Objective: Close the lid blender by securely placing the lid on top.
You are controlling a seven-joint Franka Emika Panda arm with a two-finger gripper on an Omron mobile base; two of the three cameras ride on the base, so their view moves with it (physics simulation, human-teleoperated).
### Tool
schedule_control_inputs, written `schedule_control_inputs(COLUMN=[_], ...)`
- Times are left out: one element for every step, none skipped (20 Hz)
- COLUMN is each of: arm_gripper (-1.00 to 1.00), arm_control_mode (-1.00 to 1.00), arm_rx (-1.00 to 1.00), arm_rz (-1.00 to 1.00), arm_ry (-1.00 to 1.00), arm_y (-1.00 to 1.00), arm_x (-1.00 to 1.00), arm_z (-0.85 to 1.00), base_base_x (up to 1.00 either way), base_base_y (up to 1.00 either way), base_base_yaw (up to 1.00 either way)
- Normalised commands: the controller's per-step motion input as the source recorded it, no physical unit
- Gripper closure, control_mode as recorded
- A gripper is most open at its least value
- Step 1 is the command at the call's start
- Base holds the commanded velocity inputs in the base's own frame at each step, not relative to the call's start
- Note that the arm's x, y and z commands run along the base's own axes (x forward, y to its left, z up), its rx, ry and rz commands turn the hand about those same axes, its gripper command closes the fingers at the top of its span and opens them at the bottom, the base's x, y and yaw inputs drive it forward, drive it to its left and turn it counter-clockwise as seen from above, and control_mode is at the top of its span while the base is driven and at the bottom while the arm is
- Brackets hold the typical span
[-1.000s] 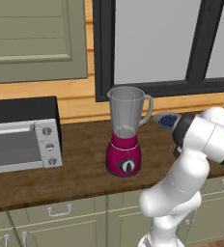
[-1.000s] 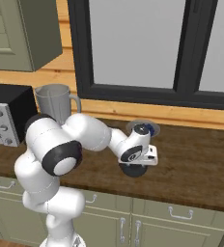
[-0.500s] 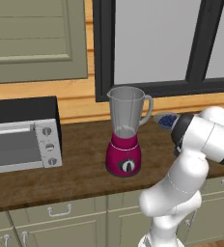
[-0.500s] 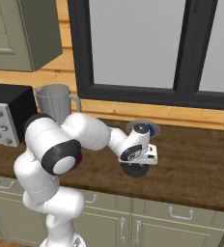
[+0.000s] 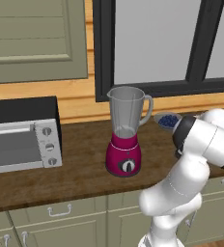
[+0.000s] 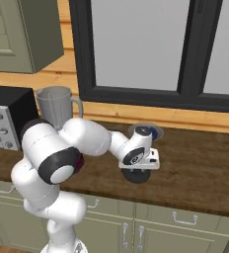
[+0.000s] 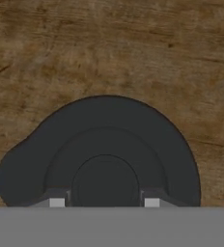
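Blender (image 5: 125,140) is sitting on the wooden counter (image 5: 75,159) with its clear jar wide open on top, so the main job isn't done yet. Nothing's on the rim at all. The lid (image 7: 102,154) is down flat on the counter, well off to the blender's handle side and just in front of the little bowl of blueberries (image 5: 168,120), so it's got a fair way to travel.

Arm's folded forward and low, with the wrist pointing straight down and the gripper (image 6: 136,170) right on top of the lid. In the hand view the two fingertips (image 7: 57,202) straddle the raised round knob in the lid's middle, one on each side. Looks to me like they're spread with the knob between them, not pinching it yet, though the tips are mostly cut off at the bottom so I wouldn't swear there's no contact.

So I'd call this the grab stage: grip, lift, carry over, seat it on the jar all left to do.
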Motion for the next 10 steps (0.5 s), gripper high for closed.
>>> schedule_control_inputs(arm_gripper=[1.0,1.0,1.0,1.0,1.0,1.0,1.0,1.0,1.0,1.0], arm_control_mode=[-1.0,-1.0,-1.0,-1.0,-1.0,-1.0,-1.0,-1.0,-1.0,-1.0], arm_rx=[0.0,0.0,0.0,0.0,0.0,0.0,0.0,0.0,0.0,0.0], arm_rz=[0.05,0.03,0.05,0.06,0.05,0.03,0.0,0.0,0.0,0.0], arm_ry=[0.0,0.0,0.0,0.0,0.0,0.0,-0.02,-0.04,-0.04,-0.06], arm_y=[0.11,0.11,0.12,0.12,0.12,0.11,0.06,0.05,0.07,0.07], arm_x=[-0.44,-0.38,-0.41,-0.45,-0.46,-0.5,-0.48,-0.51,-0.49,-0.49], arm_z=[0.04,0.26,0.35,0.48,0.6,0.73,0.84,0.88,0.89,0.91], base_base_x=[0.0,0.0,0.0,0.0,0.0,0.0,0.0,0.0,0.0,0.0], base_base_y=[0.0,0.0,0.0,0.0,0.0,0.0,0.0,0.0,0.0,0.0], base_base_yaw=[0.0,0.0,0.0,0.0,0.0,0.0,0.0,0.0,0.0,0.0])
